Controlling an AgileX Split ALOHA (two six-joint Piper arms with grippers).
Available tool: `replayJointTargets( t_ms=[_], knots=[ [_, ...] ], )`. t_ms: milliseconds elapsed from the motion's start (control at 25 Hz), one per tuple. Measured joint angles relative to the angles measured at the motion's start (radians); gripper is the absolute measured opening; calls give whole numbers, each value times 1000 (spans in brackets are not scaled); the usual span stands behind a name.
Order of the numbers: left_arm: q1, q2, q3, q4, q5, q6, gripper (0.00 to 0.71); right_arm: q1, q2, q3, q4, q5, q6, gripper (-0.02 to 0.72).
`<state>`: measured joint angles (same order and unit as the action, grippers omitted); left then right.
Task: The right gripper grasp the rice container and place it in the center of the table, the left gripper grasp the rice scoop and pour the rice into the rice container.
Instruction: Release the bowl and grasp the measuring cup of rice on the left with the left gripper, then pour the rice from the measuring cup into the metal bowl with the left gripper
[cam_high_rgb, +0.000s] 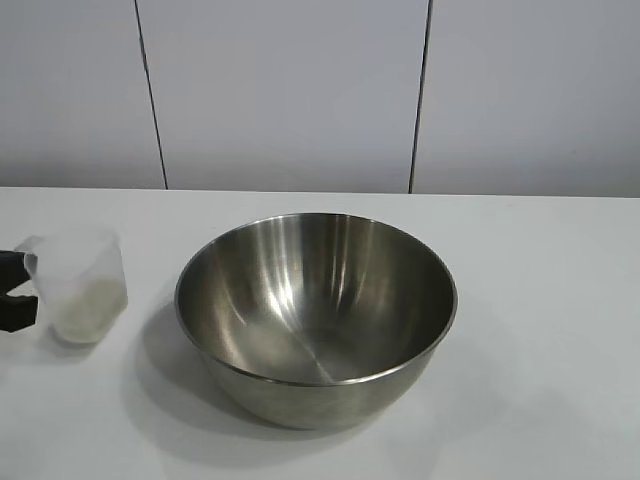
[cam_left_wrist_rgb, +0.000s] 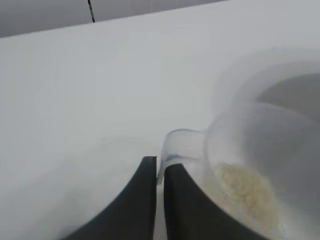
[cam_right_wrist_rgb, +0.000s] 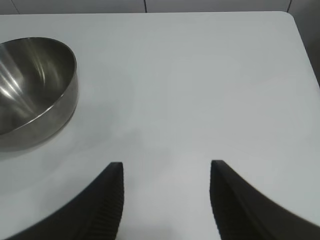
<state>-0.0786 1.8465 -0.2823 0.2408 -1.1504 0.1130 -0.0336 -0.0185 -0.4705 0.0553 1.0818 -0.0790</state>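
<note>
Steel rice container (cam_high_rgb: 316, 318) mid-worktop: rigid, slick. Rice scoop (cam_high_rgb: 82, 285) near left edge: light thin plastic, rice (cam_left_wrist_rgb: 248, 194) inside; left hand (cam_left_wrist_rgb: 160, 167) pinching its tab; keep level. Right hand (cam_right_wrist_rgb: 166, 172) spread, empty, beside container.

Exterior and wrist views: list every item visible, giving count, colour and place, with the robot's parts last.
rice container: one, shiny steel bowl, centre of the table, empty.
rice scoop: one, clear plastic cup, left of the bowl, apart from it.
rice: one small heap, white, inside the scoop.
table: one, white, under everything.
wall panels: pale grey, dark seams, behind the table.
left gripper: one, black, at the exterior view's left edge, shut on the scoop's tab handle.
right gripper: one, black, open, holding nothing, over bare table to the right of the bowl.
</note>
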Motion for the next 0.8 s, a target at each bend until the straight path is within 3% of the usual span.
replayJointTargets(
  t_ms=[280,400,480,600,800],
  knots=[
    [0,-213,2,21,6,66,9,0,0,0,0,0,0,356],
    [-19,-323,-15,48,97,128,9,0,0,0,0,-1,0,356],
    [-61,-394,-47,53,205,185,9,0,0,0,0,0,0,356],
    [-167,-474,-119,50,396,305,9,0,0,0,0,0,0,356],
    [-385,-508,-254,-111,604,622,9,0,0,0,0,0,0,356]
  ],
)
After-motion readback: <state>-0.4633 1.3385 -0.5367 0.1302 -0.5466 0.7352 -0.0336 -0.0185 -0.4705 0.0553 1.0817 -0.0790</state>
